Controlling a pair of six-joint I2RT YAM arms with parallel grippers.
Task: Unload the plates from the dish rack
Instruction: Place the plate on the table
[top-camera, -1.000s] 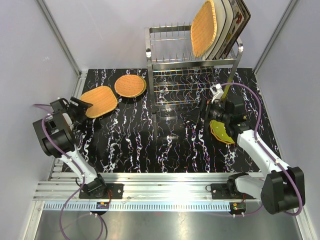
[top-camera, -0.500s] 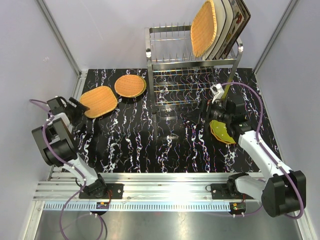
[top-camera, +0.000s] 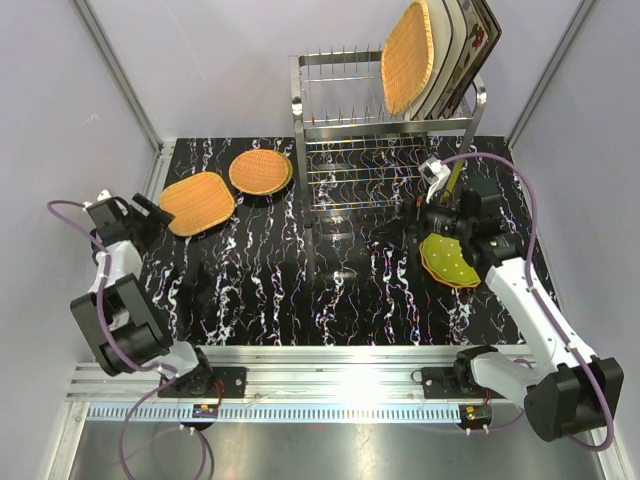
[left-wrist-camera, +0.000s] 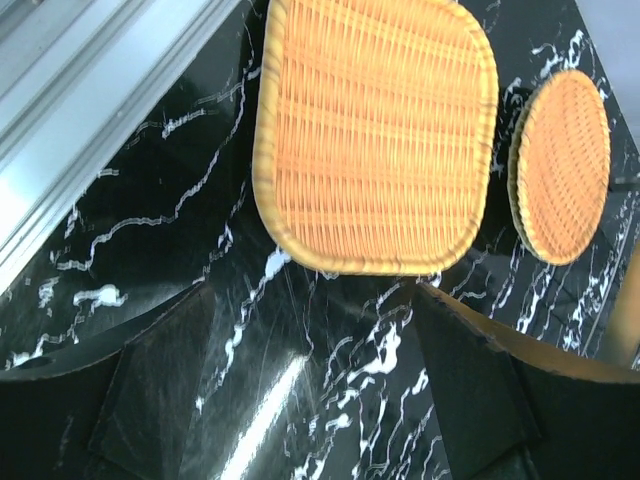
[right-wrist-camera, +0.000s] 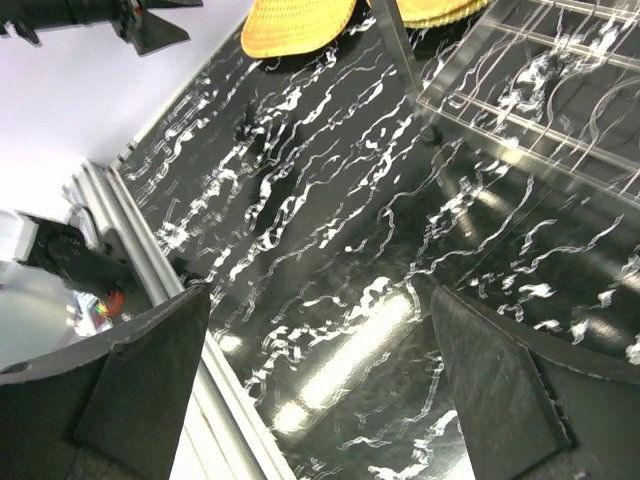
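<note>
Back comes the left arm, drawn off toward the table's left edge, and its left gripper (top-camera: 150, 215) now sits just clear of the squarish woven plate (top-camera: 197, 202) it was crowding a second ago. On the other side the right arm has swung out to the right, uncovering a little more of the stack of lime-green dotted plates (top-camera: 450, 262) that it still partly covers.

Left arm now: folded tight over its base, forearm running up the left rail, wrist turned right toward the plate. From the wrist view the left gripper (left-wrist-camera: 315, 290) has its jaws spread wide with only black marbled table (top-camera: 300, 290) between them. The squarish woven plate (left-wrist-camera: 375, 135) lies flat just ahead and the round woven plate (left-wrist-camera: 560, 165) just beyond it.

Right arm: reaching up from its base, elbow bent near the right edge, wrist pointing left past the rack's front leg. The right gripper (top-camera: 412, 222) is spread fully and holds nothing, with bare tabletop between the fingers (right-wrist-camera: 130, 390).

Up on the dish rack (top-camera: 340, 125), an orange woven plate (top-camera: 407, 57) still stands on edge. Cream plates (top-camera: 450, 50) and a patterned plate (top-camera: 485, 40) are stacked behind it.
</note>
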